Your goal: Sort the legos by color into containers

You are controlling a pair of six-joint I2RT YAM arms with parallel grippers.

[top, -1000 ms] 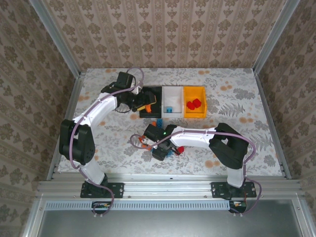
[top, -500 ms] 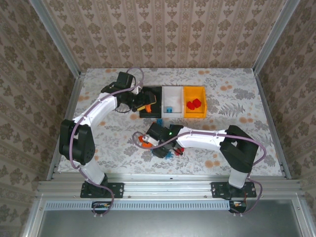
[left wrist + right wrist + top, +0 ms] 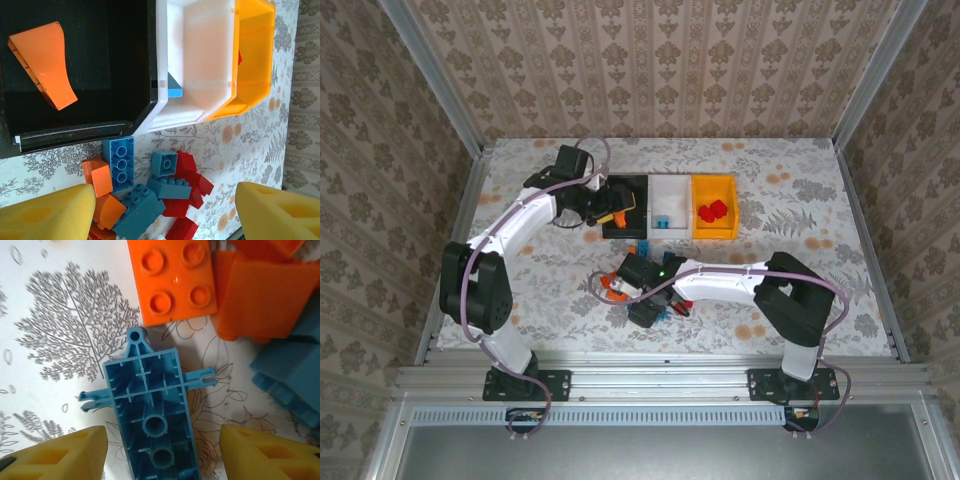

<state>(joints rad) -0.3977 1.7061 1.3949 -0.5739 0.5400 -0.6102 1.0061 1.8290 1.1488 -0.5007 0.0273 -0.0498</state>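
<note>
I'm at the pick stage on the right side. The right tool (image 3: pixel 162 455) is low over the pile of legos (image 3: pixel 650 295) on the worktop (image 3: pixel 800 200), just in front of the bins. Its fingers are spread either side of an upturned blue piece (image 3: pixel 150 400) that lies hollow side up, and I see a gap on both sides, so nothing is pinched yet. An orange four-stud brick (image 3: pixel 172 282) lies just beyond the piece, almost touching its far tip. A smooth orange block (image 3: pixel 260 295) and another blue brick (image 3: pixel 290 370) crowd the right. As I judge it, the next move is to close on the piece's long sides without catching those neighbours. Then I lift and carry it to the white bin (image 3: pixel 200 60), where a blue brick (image 3: pixel 175 90) already sits. The left tool (image 3: pixel 162 210) hangs above the near edge of the black bin (image 3: pixel 80 125), spread and holding nothing. An orange wedge (image 3: pixel 42 62) rests inside that bin, so the left tool's next job looks like another orange from the pile. Red bricks (image 3: pixel 712 210) are in the yellow-orange bin (image 3: pixel 255 50).
</note>
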